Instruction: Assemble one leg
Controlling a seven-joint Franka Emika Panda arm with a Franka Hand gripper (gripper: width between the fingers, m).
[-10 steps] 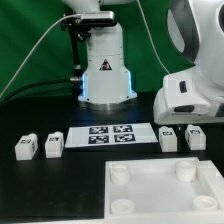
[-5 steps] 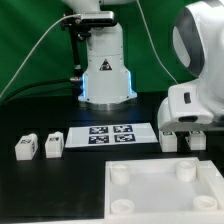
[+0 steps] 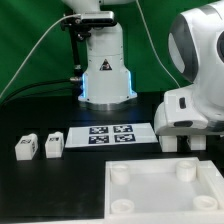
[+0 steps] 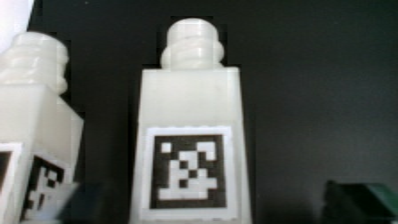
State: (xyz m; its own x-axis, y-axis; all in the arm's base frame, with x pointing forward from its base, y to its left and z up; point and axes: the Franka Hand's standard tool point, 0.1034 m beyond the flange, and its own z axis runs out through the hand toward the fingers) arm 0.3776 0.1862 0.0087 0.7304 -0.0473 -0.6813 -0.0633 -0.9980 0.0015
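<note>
Two white legs [image 3: 171, 142] [image 3: 196, 141] stand at the exterior view's right, past the marker board, and are partly hidden by my hand. My gripper [image 3: 184, 134] is low over them. In the wrist view one leg [image 4: 192, 120] with a black-and-white tag and a ribbed peg end lies between my open gripper [image 4: 206, 204], with dark fingertips [image 4: 365, 200] on either side and apart from it. A second leg [image 4: 36, 120] lies beside it. Two more legs [image 3: 25, 148] [image 3: 53, 144] stand at the exterior view's left.
The marker board [image 3: 105, 134] lies between the two pairs of legs. A large white square plate [image 3: 150, 195] with round corner sockets fills the front right. The arm's base [image 3: 105, 70] with a lit ring stands behind the marker board.
My hand has come down and slightly toward the exterior view's left, onto the two right legs, now covering their tops. Nothing else has moved.
</note>
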